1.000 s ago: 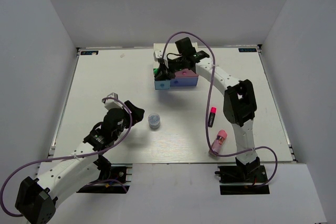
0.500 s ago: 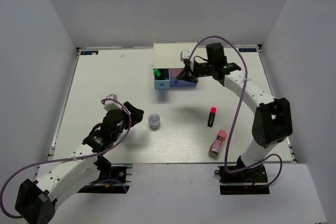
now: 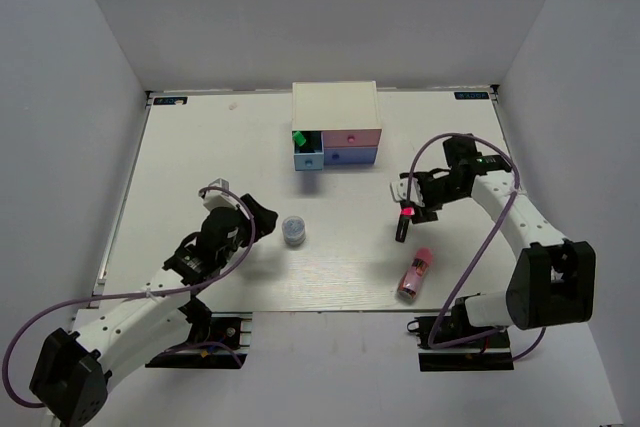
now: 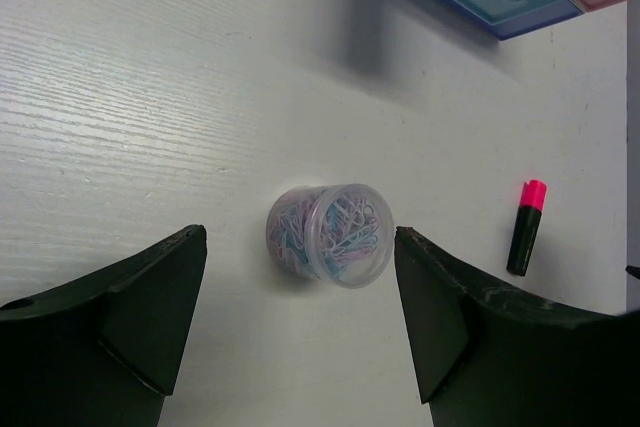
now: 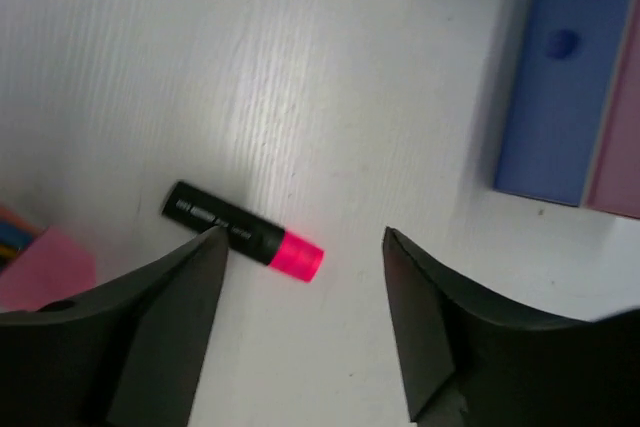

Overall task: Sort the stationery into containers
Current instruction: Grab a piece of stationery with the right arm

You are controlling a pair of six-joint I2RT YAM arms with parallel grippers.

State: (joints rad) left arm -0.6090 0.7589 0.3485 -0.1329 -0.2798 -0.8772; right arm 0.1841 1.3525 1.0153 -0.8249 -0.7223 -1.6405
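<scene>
The white drawer chest [image 3: 335, 105] stands at the back. Its light-blue drawer [image 3: 308, 159] is pulled out, with a green-ended highlighter [image 3: 298, 137] in it. A pink-red highlighter [image 3: 404, 222] lies on the table, and my right gripper [image 3: 405, 195] hovers open over its coloured end. In the right wrist view the highlighter [image 5: 245, 232] lies just ahead of the right gripper [image 5: 304, 237]. The pink tube [image 3: 415, 272] lies nearer the front. My left gripper [image 3: 255, 217] is open beside the round pot [image 3: 293, 230]. The pot [image 4: 330, 247] of paper clips sits just ahead of the spread fingers of the left gripper [image 4: 298, 277], untouched.
The pink drawer [image 3: 352, 137] and periwinkle drawer [image 3: 345, 156] sit flush in the chest. White walls close in the table on three sides. A purple cable [image 3: 480, 237] loops along each arm.
My right arm has swung from the drawer chest down to the pink-red highlighter, and its jaws have opened. The left arm has stayed put.
</scene>
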